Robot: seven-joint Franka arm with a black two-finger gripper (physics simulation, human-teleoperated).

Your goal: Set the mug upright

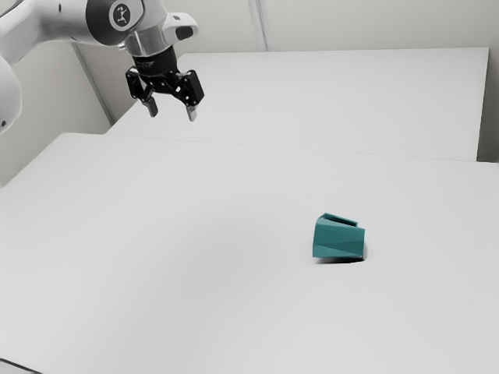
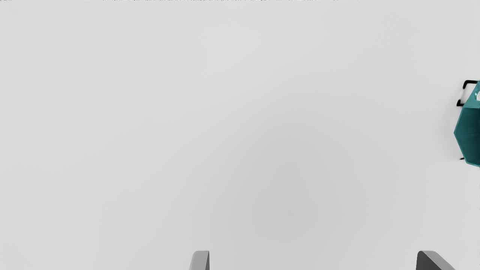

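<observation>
My gripper [image 1: 172,114] hangs high above the table at the exterior view's upper left, its two fingers wide apart with nothing between them. A teal, faceted mug [image 1: 338,239] lies on its side on the table, well over toward the exterior view's right and far from my hand. In the wrist view, the gripper [image 2: 313,258] has its fingertips spread at the bottom edge. The mug [image 2: 468,135] is cut off by that picture's side edge, with its dark hollow inside partly visible; the rest of it is hidden.
The white tabletop [image 1: 171,257] stretches under the arm and around the mug. Behind it is another broad white surface [image 1: 335,101], with pale walls beyond. A thin dark line [image 1: 19,365] crosses the exterior view's lower left corner.
</observation>
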